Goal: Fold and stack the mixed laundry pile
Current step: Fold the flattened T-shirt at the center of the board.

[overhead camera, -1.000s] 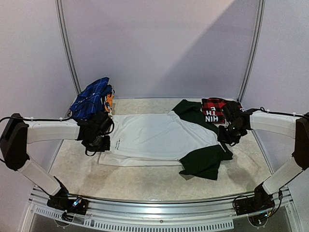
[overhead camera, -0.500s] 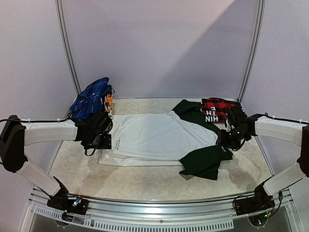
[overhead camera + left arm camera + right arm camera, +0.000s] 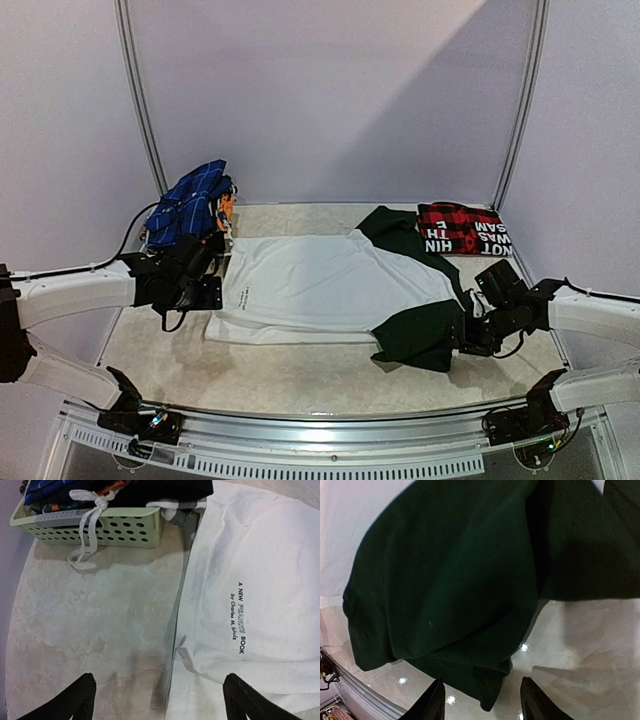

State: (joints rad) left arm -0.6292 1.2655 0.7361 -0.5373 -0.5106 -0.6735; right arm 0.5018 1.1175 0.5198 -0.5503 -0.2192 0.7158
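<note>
The white T-shirt (image 3: pixel 330 285) lies flat on the table (image 3: pixel 300 380). Its long axis runs from the left gripper (image 3: pixel 160 680) to the right gripper (image 3: pixel 482 687). The hem points toward the left gripper and the dark green sleeves (image 3: pixel 420 335) toward the right gripper.

The left gripper is open, fingers wide apart over the hem edge, gripping nothing. The right gripper is open; the near sleeve's edge lies between its fingers, unclamped.

The blue checked cloth (image 3: pixel 190 205) sits in the basket (image 3: pixel 125 527) just beyond the left gripper. The folded plaid shirt (image 3: pixel 462 230) lies well beyond the right gripper, lettering up.
</note>
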